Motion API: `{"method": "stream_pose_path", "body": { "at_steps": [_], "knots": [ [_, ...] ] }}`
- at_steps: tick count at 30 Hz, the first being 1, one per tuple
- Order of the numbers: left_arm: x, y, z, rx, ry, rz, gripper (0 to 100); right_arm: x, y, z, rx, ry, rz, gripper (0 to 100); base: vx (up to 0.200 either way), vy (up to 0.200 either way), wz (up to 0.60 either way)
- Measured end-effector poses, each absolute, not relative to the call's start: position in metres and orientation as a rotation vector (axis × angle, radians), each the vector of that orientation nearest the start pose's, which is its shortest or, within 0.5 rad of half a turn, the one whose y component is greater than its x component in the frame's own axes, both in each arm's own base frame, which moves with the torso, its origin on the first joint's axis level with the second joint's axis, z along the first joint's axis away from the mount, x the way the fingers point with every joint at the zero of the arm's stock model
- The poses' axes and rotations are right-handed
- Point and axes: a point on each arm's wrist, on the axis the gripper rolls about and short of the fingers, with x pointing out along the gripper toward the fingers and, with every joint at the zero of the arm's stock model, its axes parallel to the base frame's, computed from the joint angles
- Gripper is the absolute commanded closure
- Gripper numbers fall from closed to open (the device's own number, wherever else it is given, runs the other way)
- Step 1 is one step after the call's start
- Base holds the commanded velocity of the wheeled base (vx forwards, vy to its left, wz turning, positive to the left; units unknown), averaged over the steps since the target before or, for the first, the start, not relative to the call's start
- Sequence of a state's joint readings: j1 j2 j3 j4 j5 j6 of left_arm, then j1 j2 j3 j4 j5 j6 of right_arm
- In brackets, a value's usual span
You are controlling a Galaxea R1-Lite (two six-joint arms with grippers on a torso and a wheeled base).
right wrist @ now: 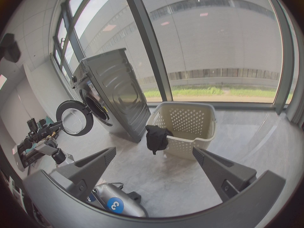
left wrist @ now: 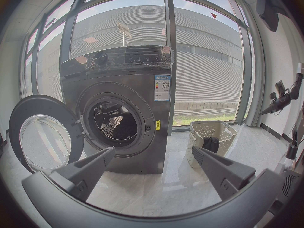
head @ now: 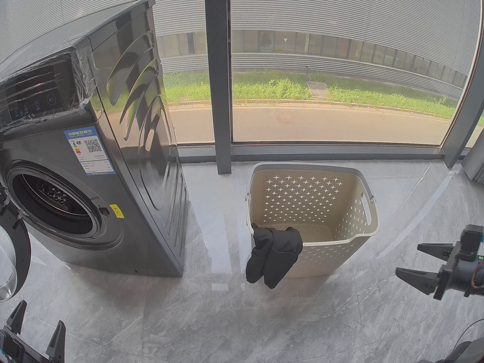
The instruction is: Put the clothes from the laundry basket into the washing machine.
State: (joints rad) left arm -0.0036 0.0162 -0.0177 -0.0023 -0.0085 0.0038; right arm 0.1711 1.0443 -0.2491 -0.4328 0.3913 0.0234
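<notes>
A cream laundry basket [head: 353, 202] stands on the floor by the window, with a black garment [head: 274, 255] draped over its near left rim and hanging down outside. The grey washing machine [head: 126, 142] is to its left, its round door [left wrist: 41, 133] swung open; dark cloth [left wrist: 125, 131] lies inside the drum. My left gripper [head: 35, 323] is open low at the near left, in front of the machine. My right gripper [head: 422, 265] is open at the right, level with the basket and well apart from it. The garment [right wrist: 155, 139] and basket [right wrist: 196, 124] also face the right wrist camera.
Large windows and a dark frame post [head: 218, 71] run behind the basket. Bare grey marble floor [head: 242, 318] lies between the grippers and the basket.
</notes>
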Motion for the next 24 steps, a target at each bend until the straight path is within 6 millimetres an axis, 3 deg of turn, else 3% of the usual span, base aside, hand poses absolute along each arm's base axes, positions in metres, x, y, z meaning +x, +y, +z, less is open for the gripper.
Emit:
{"method": "stream_pose_path", "body": {
  "at_steps": [5,10,24],
  "knots": [
    [-0.023,0.0,0.081,0.003,-0.004,-0.012,0,0.155,0.053,0.135,0.098,0.443,0.573,0,0.08,0.0,0.0],
    [-0.023,0.0,0.081,0.002,-0.004,-0.012,0,0.186,0.085,0.106,0.113,0.527,0.57,0,0.0,0.0,0.0],
    [-0.023,0.0,0.081,0.0,-0.004,-0.012,0,0.223,0.134,0.052,0.095,0.689,0.531,0,0.0,0.0,0.0]
  ]
}}
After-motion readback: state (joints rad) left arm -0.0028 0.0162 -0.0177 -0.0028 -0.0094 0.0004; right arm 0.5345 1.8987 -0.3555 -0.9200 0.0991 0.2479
